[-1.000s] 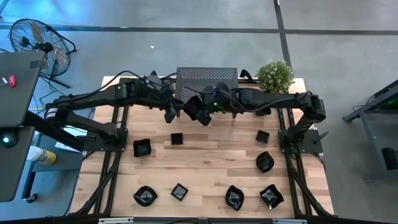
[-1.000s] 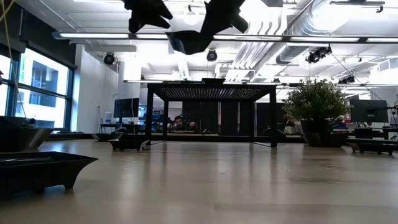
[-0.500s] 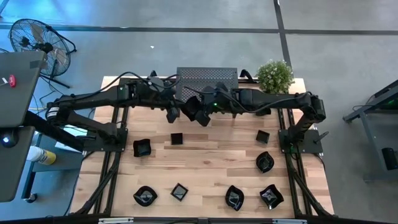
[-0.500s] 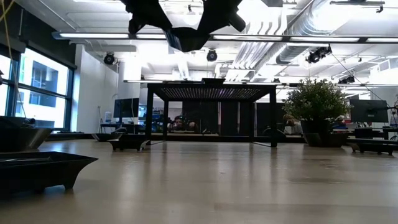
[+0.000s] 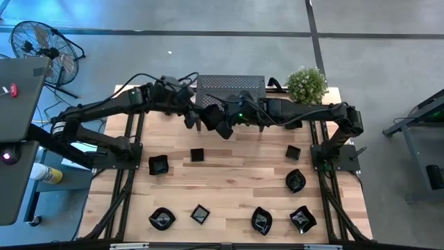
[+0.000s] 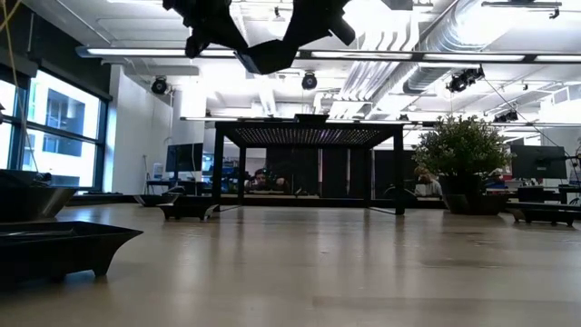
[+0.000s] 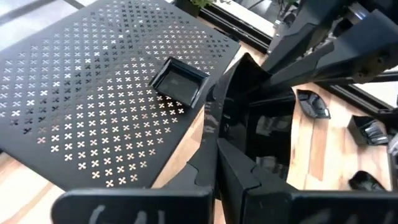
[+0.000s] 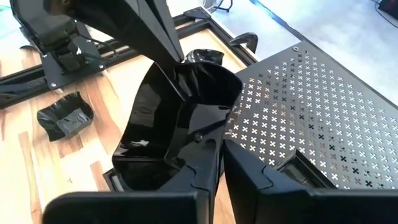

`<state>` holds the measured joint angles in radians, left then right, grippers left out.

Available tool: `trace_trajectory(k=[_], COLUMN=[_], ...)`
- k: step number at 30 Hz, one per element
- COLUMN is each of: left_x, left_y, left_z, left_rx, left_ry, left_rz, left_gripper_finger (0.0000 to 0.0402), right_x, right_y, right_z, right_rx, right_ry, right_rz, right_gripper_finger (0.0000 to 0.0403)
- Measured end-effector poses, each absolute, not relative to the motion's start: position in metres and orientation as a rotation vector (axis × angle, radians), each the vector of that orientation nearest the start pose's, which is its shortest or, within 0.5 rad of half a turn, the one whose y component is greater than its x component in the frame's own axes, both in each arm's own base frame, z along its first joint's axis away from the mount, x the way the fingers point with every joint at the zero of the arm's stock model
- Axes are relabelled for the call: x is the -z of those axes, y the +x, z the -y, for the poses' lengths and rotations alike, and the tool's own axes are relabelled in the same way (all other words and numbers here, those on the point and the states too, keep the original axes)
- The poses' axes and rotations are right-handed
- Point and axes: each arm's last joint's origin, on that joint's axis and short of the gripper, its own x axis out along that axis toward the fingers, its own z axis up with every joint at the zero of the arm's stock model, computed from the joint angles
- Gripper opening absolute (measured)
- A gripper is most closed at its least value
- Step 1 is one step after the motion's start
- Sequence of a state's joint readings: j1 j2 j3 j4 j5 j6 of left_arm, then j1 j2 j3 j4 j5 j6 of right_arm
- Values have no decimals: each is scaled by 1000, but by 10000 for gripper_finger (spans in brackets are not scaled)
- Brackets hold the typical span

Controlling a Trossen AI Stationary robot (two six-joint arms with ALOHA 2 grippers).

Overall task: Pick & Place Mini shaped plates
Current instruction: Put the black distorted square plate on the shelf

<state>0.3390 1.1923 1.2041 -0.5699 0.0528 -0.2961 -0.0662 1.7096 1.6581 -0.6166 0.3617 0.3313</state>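
A glossy black mini plate (image 5: 208,117) hangs in the air in front of the perforated rack (image 5: 230,87), between my two grippers. My left gripper (image 5: 191,119) comes at it from the table's left and my right gripper (image 5: 222,125) from the right; both are shut on it. In the low view the mini plate (image 6: 265,60) shows high above the table. A small square plate (image 7: 179,81) lies flat on the rack top. Several more mini plates, such as a square plate (image 5: 197,154) and a leaf-like plate (image 5: 295,181), rest on the table. My left gripper pinches the plate's rim (image 7: 214,127) between its two fingers, coming slantwise from the table's left. The plate stands tilted on edge, clear of table and rack. My right gripper has the opposite rim (image 8: 208,138) between its fingers, coming from the table's right; the plate's hollow (image 8: 168,124) faces its camera.
The rack (image 7: 93,106) stands at the table's far edge, a potted plant (image 5: 306,83) to its right. Plates lie in two loose rows over the near half of the table, among them a round plate (image 5: 161,219) and a scalloped plate (image 5: 302,219). Bare wood lies between the rows.
My left gripper has moved a little toward the far edge, up to the plate held by my right gripper, and has shut on its rim. The plate has stayed in the air and shifted a little up and toward the left.
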Motion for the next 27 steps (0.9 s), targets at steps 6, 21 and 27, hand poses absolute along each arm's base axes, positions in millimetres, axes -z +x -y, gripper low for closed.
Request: trace_trajectory(k=[6, 21, 27], left_x=[-360, -359, -359], left_y=[227, 206, 205], left_z=[-102, -140, -136], left_rx=[-410, -402, -312], left_ry=[-433, -475, -483], left_rz=[-493, -480, -495], left_gripper_finger=[0, 9, 2], right_x=[-354, -354, -361], right_y=[376, 373, 361], right_z=[40, 66, 64], right_rx=[563, 524, 475], right_ry=[230, 292, 302], right_rz=[-576, -587, -631], right_gripper_finger=[25, 61, 5])
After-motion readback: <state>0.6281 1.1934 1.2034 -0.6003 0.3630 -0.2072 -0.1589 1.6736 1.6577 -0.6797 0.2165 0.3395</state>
